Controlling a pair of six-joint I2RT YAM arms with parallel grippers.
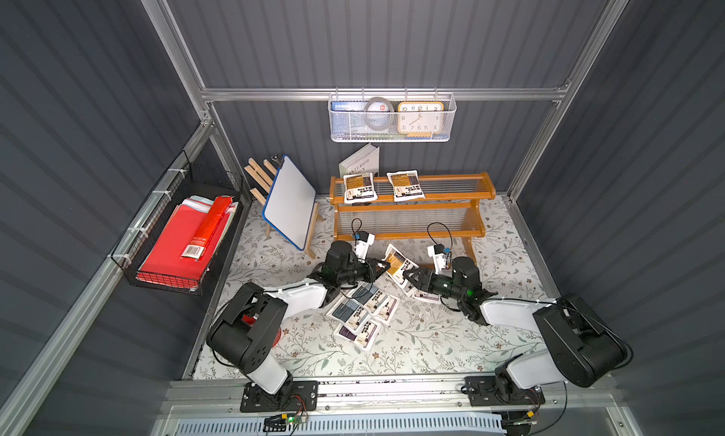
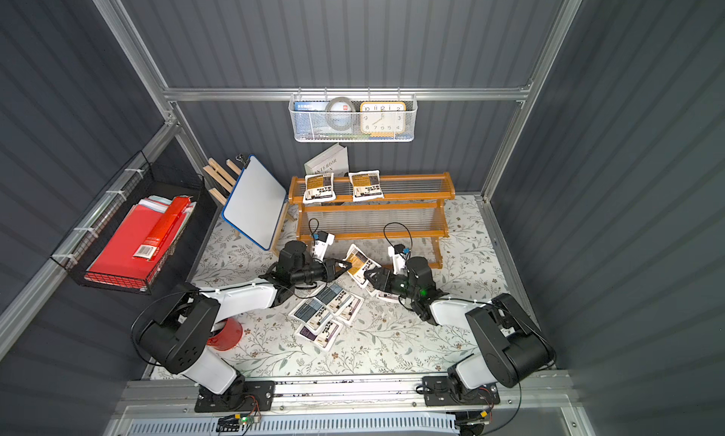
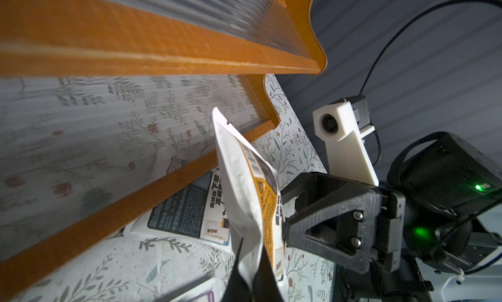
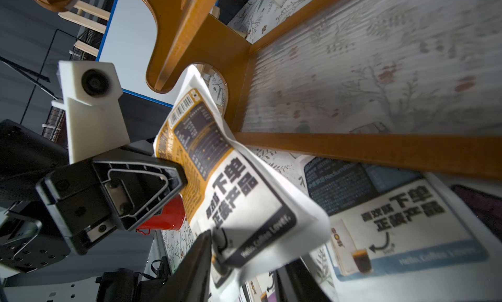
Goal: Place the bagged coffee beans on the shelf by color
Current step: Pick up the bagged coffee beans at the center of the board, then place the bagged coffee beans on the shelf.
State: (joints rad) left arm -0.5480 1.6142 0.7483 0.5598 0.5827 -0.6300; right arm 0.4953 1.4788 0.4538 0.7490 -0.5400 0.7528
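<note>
A mustard-yellow pouch (image 1: 398,265) (image 2: 359,265) hangs above the table in front of the shelf (image 1: 412,208), between both grippers. My left gripper (image 1: 382,266) (image 3: 251,260) is shut on one edge of the pouch (image 3: 250,194). My right gripper (image 1: 408,276) (image 4: 247,249) has its fingers apart around the opposite end of the pouch (image 4: 236,183). Two more yellow pouches (image 1: 360,187) (image 1: 405,185) lie on the shelf's top tier. Blue-grey pouches (image 1: 345,310) and purple pouches (image 1: 355,334) lie in a loose pile on the table under the arms.
A whiteboard on an easel (image 1: 290,202) stands left of the shelf. A white book (image 1: 361,161) leans behind the shelf. A white mesh basket (image 1: 388,118) hangs on the back wall, a black wire basket with red folders (image 1: 184,249) on the left wall. A red cup (image 2: 225,334) sits by the left arm.
</note>
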